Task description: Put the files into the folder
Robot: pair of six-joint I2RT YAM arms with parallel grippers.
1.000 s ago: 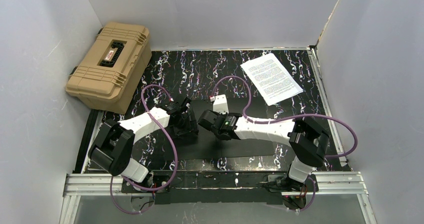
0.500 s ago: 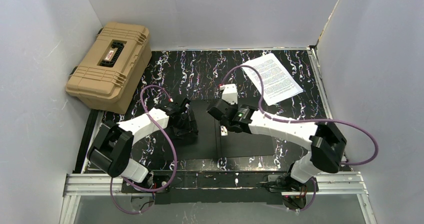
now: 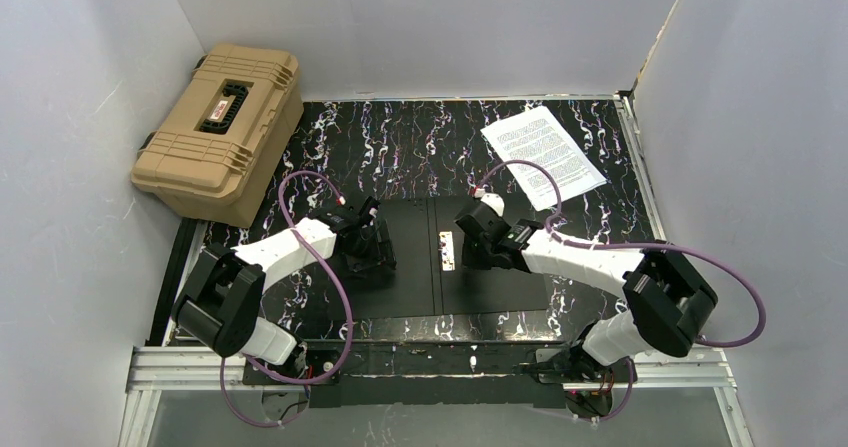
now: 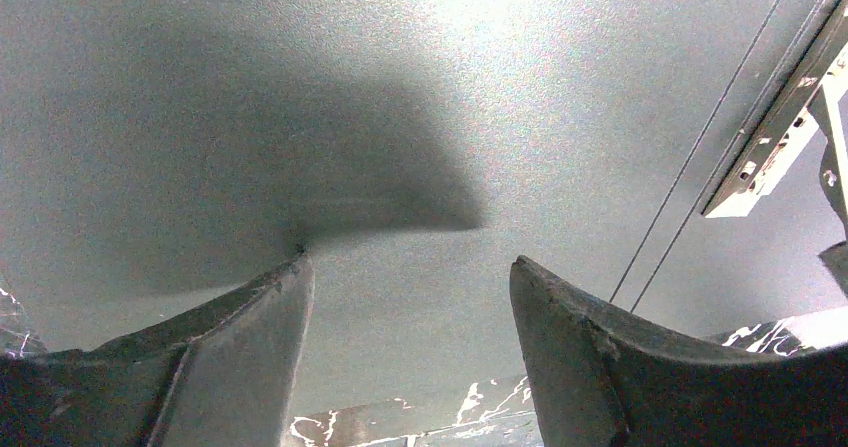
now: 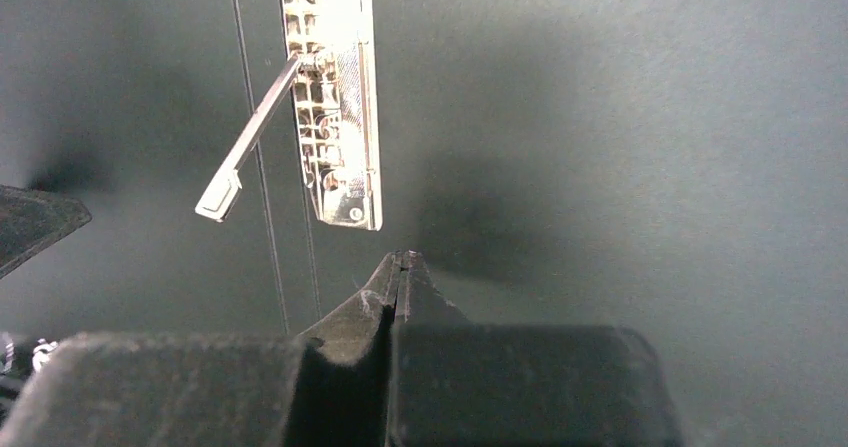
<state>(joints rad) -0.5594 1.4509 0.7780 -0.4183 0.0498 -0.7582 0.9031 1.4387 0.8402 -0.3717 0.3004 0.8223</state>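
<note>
Top view looks down from behind — wrist views, close over the folder (image 4: 400, 87), share its clip (image 5: 340, 97).

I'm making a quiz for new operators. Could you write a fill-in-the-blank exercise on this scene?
1. The folder lies flat and ____, black inside up.
2. The files lie outside it, at the far ____ corner of the table.
3. The left pincer, above the folder's left half, is ____.
4. The right pincer is ____, gripping nothing.
Missing words: open; right; open; shut.
</note>
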